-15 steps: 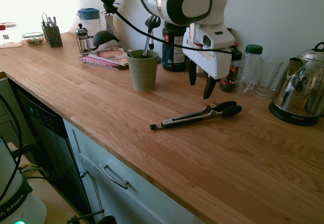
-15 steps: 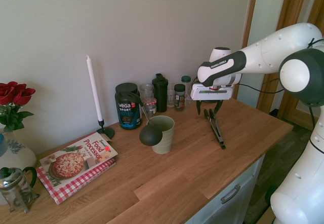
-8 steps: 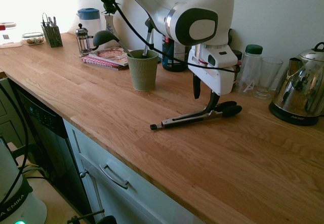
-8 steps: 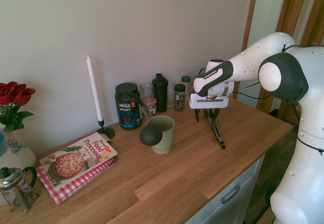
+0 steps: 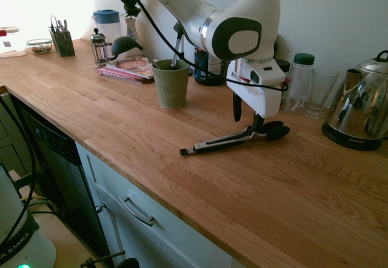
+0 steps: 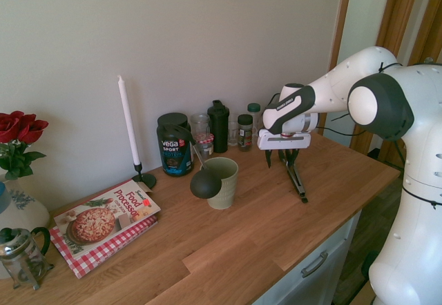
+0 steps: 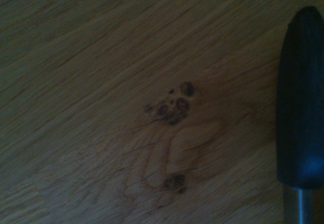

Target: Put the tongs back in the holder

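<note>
Wooden surface (image 5: pixel 121 122), oak-look planks w/ a dark knot visible up close. Landmark = the green ribbed holder (image 5: pixel 171 84), standing upright mid-surface w/ a black ladle (image 6: pixel 205 182) in it. Tongs (image 5: pixel 236 139) lie flat on the wood, kettle side of the holder, nearer the front edge. Kettle (image 5: pixel 362 110) further that way, a clear glass (image 5: pixel 319 92) near it by the wall. Behind the holder: dark tub (image 6: pixel 175 143), a few jars. Other side of it: cookbook (image 6: pixel 107 215) on a checked cloth, candlestick (image 6: pixel 131 132), French press (image 5: pixel 99 48), cutlery caddy (image 5: pixel 61 40), vase of roses (image 6: pixel 17 181).

Exterior views face counter (image 5: pixel 121 128) from different angles; wrist close above.
</note>
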Available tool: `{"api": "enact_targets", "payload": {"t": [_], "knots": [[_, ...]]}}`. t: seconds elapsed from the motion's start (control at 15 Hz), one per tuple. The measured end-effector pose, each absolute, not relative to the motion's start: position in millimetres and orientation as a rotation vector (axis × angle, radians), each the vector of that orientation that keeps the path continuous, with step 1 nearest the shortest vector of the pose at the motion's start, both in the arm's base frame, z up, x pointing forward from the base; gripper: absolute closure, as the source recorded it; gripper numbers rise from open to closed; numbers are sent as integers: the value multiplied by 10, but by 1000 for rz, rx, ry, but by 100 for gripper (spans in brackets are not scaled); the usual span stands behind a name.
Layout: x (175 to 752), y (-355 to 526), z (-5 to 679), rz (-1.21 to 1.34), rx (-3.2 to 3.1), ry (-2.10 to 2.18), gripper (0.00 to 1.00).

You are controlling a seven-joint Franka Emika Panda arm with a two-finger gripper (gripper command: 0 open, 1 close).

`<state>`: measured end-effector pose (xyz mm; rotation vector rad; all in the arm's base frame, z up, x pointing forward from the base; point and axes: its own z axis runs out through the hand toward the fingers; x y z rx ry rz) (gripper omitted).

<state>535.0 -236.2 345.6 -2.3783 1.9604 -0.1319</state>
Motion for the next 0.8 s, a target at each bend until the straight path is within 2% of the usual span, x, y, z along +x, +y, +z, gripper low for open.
{"api": "enact_targets", "payload": {"t": [0.8], "knots": [[5294, -2444, 3369, -135, -2391, 1953, 100]]}}
